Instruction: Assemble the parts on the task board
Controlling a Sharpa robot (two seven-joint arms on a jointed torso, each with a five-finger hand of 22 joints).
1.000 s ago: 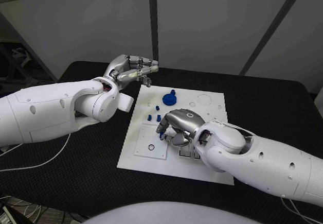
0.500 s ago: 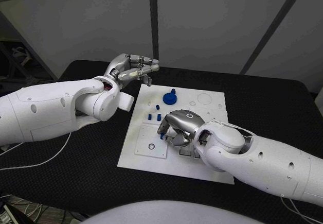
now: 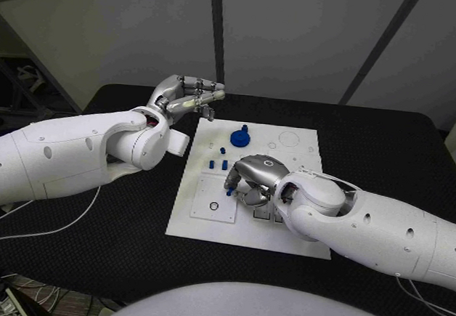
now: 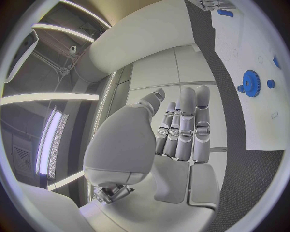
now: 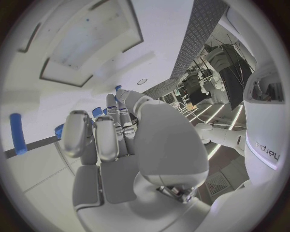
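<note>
Head view: the white task board (image 3: 246,225) lies in the middle of the black bench (image 3: 396,151). The right robot hand (image 3: 252,180) hangs low over the board's centre, fingers curled downward; whether they pinch anything cannot be told. A blue gear (image 3: 239,138) sits on the board's far part, well beyond that hand, and small blue pegs (image 3: 219,164) lie just to its left. The left robot hand (image 3: 191,96) is raised off the board's far-left corner, fingers bent with tips drawn together, holding nothing visible. Grey panel walls stand behind the bench.

Left wrist view: the left hand's fingers (image 4: 184,126) lie side by side (nothing between them), the gear (image 4: 250,83) well apart.

Right wrist view: the word "sharpa" is printed on the robot's white body. A blue peg (image 5: 17,133) lies on the board beside the fingers (image 5: 96,137).
</note>
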